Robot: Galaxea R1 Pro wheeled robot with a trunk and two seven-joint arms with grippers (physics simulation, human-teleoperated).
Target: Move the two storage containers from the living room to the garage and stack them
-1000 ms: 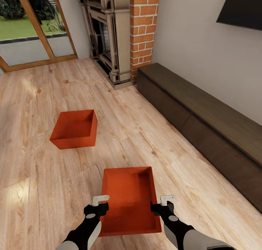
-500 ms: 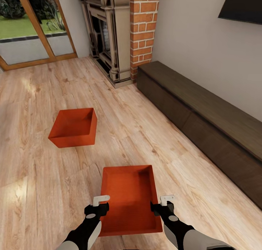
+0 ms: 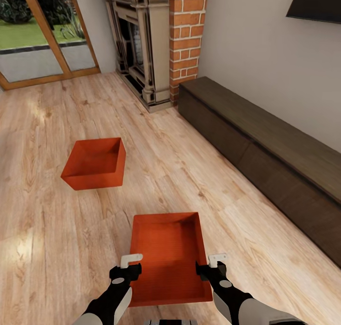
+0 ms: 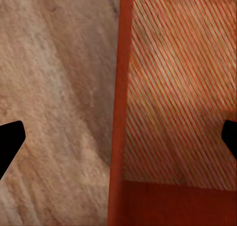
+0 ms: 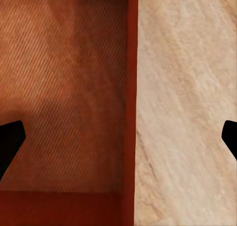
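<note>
I have the nearer lidless red-orange rectangular storage container point(image 3: 168, 256) directly in front of me, its long axis running straight away from the robot toward the brick-and-dark fireplace point(image 3: 151, 41), open side up. My left gripper point(image 3: 130, 264) sits at its left long wall and my right gripper point(image 3: 211, 263) at its right long wall. In both wrist views the wall runs between dark fingertips set wide apart, so both claws read as released, straddling the rim without clamping. The second red-orange container point(image 3: 94, 163) rests on the light wood plank floor point(image 3: 42, 221) further ahead to the left, well apart, slightly turned. A long dark wooden cabinet point(image 3: 265, 150) lines the right wall.
</note>
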